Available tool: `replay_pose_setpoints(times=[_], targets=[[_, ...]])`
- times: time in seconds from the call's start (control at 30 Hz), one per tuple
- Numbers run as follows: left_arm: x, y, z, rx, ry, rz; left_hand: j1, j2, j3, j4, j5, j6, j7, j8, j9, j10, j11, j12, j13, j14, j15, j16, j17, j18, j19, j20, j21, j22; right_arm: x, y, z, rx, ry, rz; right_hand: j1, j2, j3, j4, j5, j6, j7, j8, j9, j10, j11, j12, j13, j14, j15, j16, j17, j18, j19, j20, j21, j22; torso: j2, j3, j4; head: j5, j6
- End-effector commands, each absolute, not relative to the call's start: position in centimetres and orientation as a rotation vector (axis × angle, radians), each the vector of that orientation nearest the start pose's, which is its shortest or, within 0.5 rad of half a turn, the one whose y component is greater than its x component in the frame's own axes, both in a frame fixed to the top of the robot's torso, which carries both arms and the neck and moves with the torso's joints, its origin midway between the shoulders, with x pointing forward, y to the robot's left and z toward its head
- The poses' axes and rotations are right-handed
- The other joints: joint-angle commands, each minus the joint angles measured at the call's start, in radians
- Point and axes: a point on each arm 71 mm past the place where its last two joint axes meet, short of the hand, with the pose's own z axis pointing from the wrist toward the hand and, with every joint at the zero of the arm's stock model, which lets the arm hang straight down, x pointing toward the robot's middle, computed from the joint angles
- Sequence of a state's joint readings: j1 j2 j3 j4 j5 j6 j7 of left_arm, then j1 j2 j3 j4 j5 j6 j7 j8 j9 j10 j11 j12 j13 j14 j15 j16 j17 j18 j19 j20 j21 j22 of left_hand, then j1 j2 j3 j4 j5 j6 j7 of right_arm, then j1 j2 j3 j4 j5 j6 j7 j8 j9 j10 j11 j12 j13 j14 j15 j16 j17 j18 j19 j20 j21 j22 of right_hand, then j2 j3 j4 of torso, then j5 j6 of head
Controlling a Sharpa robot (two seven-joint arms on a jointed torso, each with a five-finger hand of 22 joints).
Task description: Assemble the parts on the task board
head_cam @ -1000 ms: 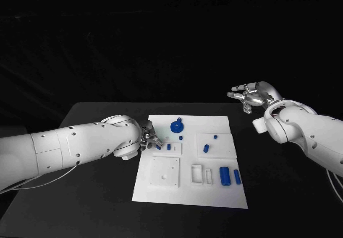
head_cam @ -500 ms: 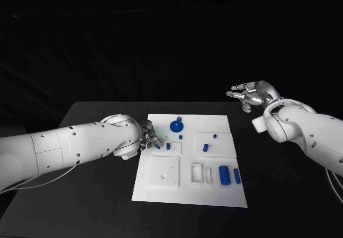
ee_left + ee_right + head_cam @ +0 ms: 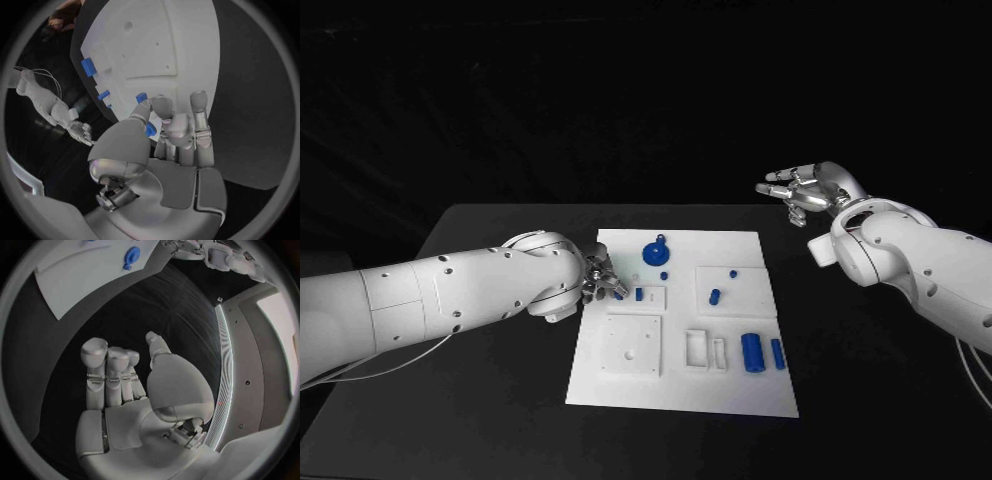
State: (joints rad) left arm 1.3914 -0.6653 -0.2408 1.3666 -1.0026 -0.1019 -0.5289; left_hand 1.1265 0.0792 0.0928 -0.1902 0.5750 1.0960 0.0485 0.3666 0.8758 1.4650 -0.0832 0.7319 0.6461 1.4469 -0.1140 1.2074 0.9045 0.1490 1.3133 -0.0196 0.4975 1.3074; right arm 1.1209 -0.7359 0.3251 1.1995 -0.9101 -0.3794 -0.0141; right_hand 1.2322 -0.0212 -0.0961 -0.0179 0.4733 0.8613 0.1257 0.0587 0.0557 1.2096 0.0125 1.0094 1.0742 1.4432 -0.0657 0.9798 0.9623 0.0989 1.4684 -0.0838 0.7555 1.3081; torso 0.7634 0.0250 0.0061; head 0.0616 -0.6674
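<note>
1 task board (image 3: 733, 390), white, on the black table (image 3: 488, 400). Blue parts on it: 1 round knobbed piece (image 3: 656, 254), 2 cylinders (image 3: 753, 353) side by side, several small pegs. Left hand (image 3: 602, 281) at the board's edge, pinching 1 small blue part (image 3: 150, 129) at its fingertips. Right hand (image 3: 805, 193) raised well apart from the board, fingers loosely spread, holding nothing.

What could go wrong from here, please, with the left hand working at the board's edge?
The left hand pinches a small blue part only at its fingertips; it may slip. Its fingers hang over the task board close to other blue pieces, which they might knock. The right hand is raised off the board, too far to steady it.
</note>
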Motion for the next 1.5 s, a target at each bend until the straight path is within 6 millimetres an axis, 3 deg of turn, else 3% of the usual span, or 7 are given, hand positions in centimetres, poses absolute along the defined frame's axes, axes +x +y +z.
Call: replay_pose_setpoints(times=[0.03, 0.33, 0.43, 0.67, 1.13, 1.27, 1.5], targets=[[51.7, 18.3, -20.4, -0.235, 2.164, -0.337, 0.009, 0.002, -0.002, 0.005, -0.009, 0.101, -0.095, 0.006, 0.005, 0.044, -0.006, 0.003, -0.002, 0.002, 0.001, 0.003, -0.001, 0.011, 0.000, 0.006, 0.006, 0.018, 56.5, -27.3, -12.5, 0.637, 1.403, 0.880, -0.008, 0.003, 0.003, 0.004, 0.005, -0.007, 0.000, -0.002, 0.001, -0.007, 0.000, 0.000, 0.000, 0.002, 0.002, -0.002, -0.001, 0.018, 0.054, 0.002, 0.000, 0.027, 0.000, -0.0003, 0.0000, 0.001, -0.001], [51.8, 18.4, -20.4, -0.240, 2.157, -0.336, 0.014, 0.005, -0.029, 0.033, -0.086, 0.102, -0.097, 0.007, 0.008, 0.044, -0.006, 0.006, -0.006, 0.002, 0.001, 0.002, -0.004, 0.014, 0.000, 0.009, 0.006, 0.017, 56.5, -27.2, -12.5, 0.636, 1.403, 0.881, -0.009, 0.003, 0.003, 0.005, 0.006, -0.008, 0.000, -0.003, 0.001, -0.007, 0.000, 0.000, 0.001, 0.002, 0.002, -0.003, -0.002, 0.018, 0.054, 0.002, 0.002, 0.027, 0.000, 0.0012, -0.0010, -0.001, -0.001], [51.9, 18.4, -20.4, -0.241, 2.157, -0.334, 0.014, -0.005, -0.073, 0.079, -0.169, 0.104, -0.101, 0.004, 0.005, 0.044, -0.007, 0.007, -0.008, 0.002, 0.000, 0.000, -0.008, 0.010, 0.001, 0.004, 0.004, 0.016, 56.5, -27.3, -12.5, 0.637, 1.402, 0.880, -0.009, 0.003, 0.003, 0.006, 0.006, -0.008, 0.000, -0.003, 0.001, -0.007, 0.000, 0.000, 0.001, 0.002, 0.002, -0.003, -0.001, 0.018, 0.054, 0.002, 0.001, 0.027, 0.000, 0.0011, -0.0013, -0.002, -0.002], [52.0, 18.6, -20.4, -0.250, 2.155, -0.324, 0.022, -0.028, -0.130, 0.152, -0.242, 0.103, -0.100, 0.001, 0.002, 0.044, -0.007, 0.004, -0.011, 0.000, 0.000, -0.006, -0.017, -0.006, 0.002, -0.011, -0.004, 0.016, 56.5, -27.3, -12.5, 0.637, 1.401, 0.879, -0.010, 0.003, 0.002, 0.008, 0.006, -0.009, 0.000, -0.002, 0.001, -0.007, 0.000, 0.000, 0.000, 0.002, 0.002, -0.003, -0.001, 0.018, 0.054, 0.002, 0.001, 0.027, 0.000, 0.0011, -0.0003, -0.003, -0.001], [52.3, 19.4, -20.3, -0.282, 2.123, -0.313, 0.033, -0.092, -0.123, 0.262, -0.266, 0.099, -0.096, -0.004, -0.011, 0.044, -0.005, -0.004, -0.013, -0.001, -0.001, -0.018, -0.028, -0.035, 0.007, -0.037, -0.021, 0.017, 56.5, -27.4, -12.5, 0.638, 1.399, 0.878, -0.010, 0.003, 0.002, 0.008, 0.006, -0.009, 0.000, -0.002, 0.001, -0.007, 0.000, 0.000, 0.000, 0.002, 0.002, -0.003, -0.001, 0.018, 0.054, 0.002, 0.001, 0.027, 0.000, -0.0007, 0.0000, -0.006, 0.001], [52.3, 19.6, -20.2, -0.290, 2.115, -0.315, 0.026, -0.119, -0.109, 0.294, -0.325, 0.100, -0.095, -0.003, -0.011, 0.044, -0.004, -0.006, -0.013, -0.003, -0.001, -0.024, -0.034, -0.038, 0.007, -0.041, -0.025, 0.016, 56.5, -27.4, -12.5, 0.638, 1.399, 0.877, -0.010, 0.003, 0.002, 0.008, 0.006, -0.009, 0.000, -0.002, 0.001, -0.007, 0.000, 0.000, 0.000, 0.002, 0.002, -0.003, -0.001, 0.018, 0.054, 0.002, 0.001, 0.027, 0.000, -0.0007, -0.0003, -0.006, 0.001], [52.2, 19.8, -20.1, -0.310, 2.104, -0.335, 0.025, -0.248, -0.056, 0.477, -0.455, 0.107, -0.088, -0.001, -0.010, 0.043, -0.001, -0.019, -0.015, -0.007, -0.001, -0.041, -0.052, -0.052, 0.008, -0.053, -0.040, 0.015, 56.5, -27.4, -12.6, 0.640, 1.400, 0.876, -0.010, 0.003, 0.002, 0.008, 0.006, -0.009, 0.000, -0.002, 0.001, -0.007, 0.000, 0.000, 0.000, 0.002, 0.002, -0.003, -0.001, 0.018, 0.054, 0.002, 0.001, 0.027, 0.000, -0.0017, 0.0003, -0.008, 0.003]])
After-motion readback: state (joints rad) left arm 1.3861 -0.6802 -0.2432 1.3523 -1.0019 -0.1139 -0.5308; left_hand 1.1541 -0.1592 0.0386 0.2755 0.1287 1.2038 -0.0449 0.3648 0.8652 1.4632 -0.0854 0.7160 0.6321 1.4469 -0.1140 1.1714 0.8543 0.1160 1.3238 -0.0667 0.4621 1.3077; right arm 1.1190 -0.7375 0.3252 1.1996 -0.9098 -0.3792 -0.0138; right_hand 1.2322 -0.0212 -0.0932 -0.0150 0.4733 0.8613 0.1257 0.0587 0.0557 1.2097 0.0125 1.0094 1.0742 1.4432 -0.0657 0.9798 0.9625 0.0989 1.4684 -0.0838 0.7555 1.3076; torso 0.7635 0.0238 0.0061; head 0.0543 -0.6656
